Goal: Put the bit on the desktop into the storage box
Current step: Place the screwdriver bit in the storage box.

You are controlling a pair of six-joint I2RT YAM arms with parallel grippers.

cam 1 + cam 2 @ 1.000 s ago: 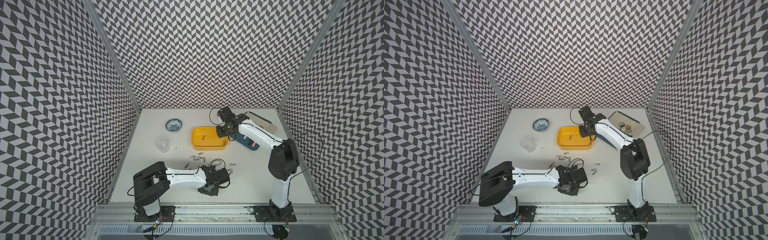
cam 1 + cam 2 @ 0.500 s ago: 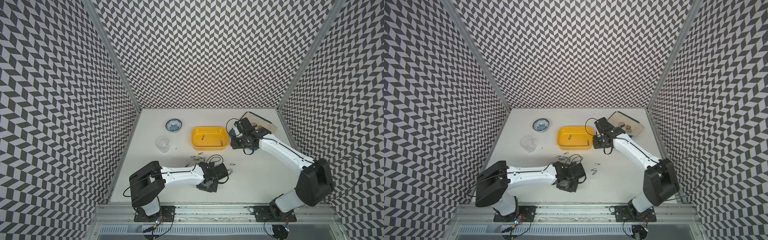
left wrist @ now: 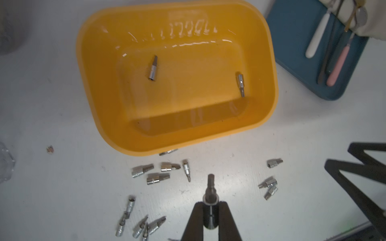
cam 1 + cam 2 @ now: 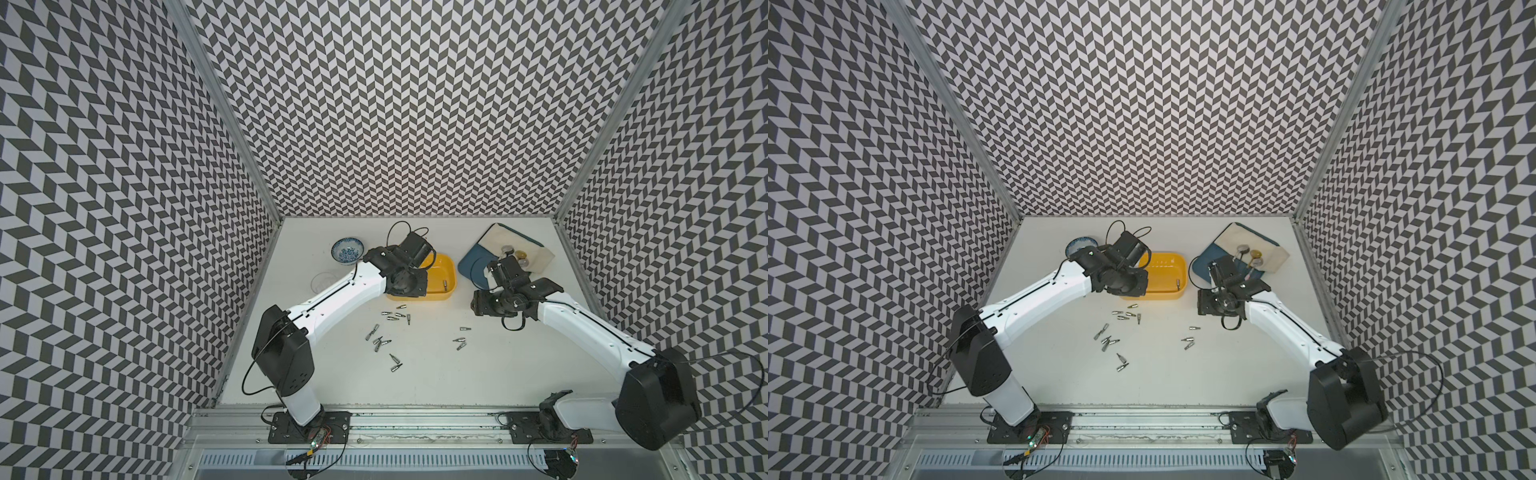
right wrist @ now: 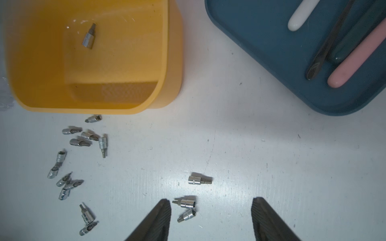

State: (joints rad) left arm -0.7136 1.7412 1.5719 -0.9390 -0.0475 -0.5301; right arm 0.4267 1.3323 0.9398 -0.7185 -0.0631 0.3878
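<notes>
Yellow storage box (image 3: 100, 83), illegible lettering (image 3: 192, 28), bit (image 3: 210, 187) held

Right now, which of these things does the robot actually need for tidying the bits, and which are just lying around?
Needed: yellow storage box, loose bits on the desktop, bit held by the left gripper, open right gripper.

Just lying about: blue tray with cutlery, patterned bowl, clear cup.

nothing legible; a faint moulded mark (image 3: 186, 13) on the storage box (image 3: 98, 87) is too blurred.
</notes>
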